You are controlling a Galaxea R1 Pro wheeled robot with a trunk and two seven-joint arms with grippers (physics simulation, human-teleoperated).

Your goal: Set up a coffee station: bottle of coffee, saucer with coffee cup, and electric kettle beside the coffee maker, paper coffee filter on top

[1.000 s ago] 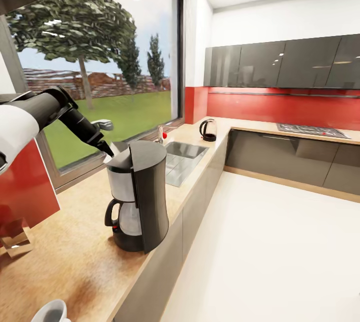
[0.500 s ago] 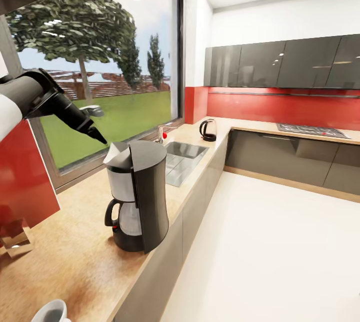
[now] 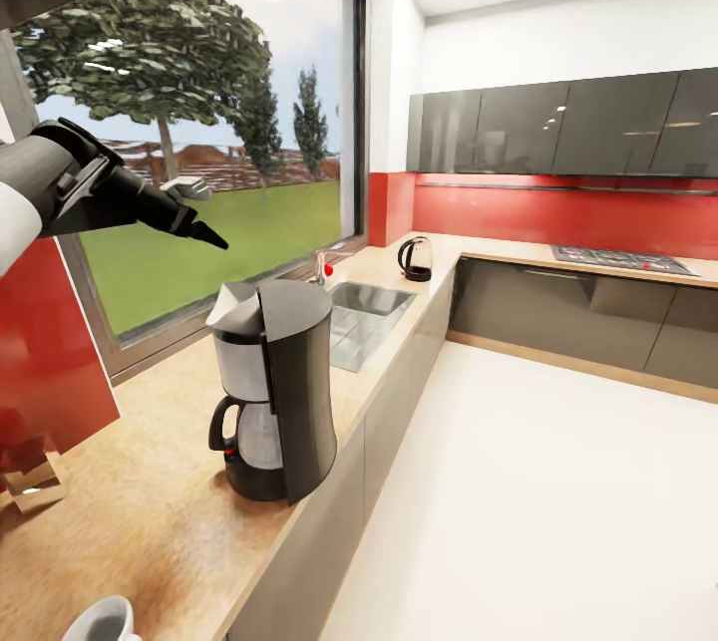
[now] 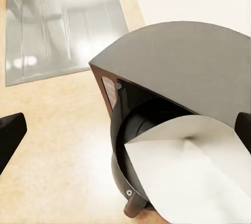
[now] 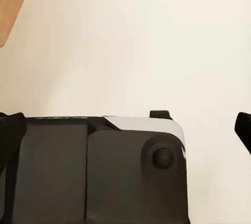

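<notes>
The left gripper (image 3: pixel 199 212) has let go and lifted away, wide open and empty. The paper filter (image 3: pixel 227 303) now sits on the coffee maker (image 3: pixel 274 392), so that job looks done.

The right pincer's (image 5: pixel 125 130) dark fingertips (image 5: pixel 10 140) sit wide apart at nine and three o'clock, above the pale floor (image 5: pixel 136 41) and the robot's dark base (image 5: pixel 94 177); a wooden surface edge (image 5: pixel 13 2) shows at eleven.

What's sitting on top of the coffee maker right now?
A white paper coffee filter lies on top of the coffee maker, spread across its open basket. The filter covers most of the basket, so its contents can't be seen. The left claw hovers above, open and empty.
</notes>
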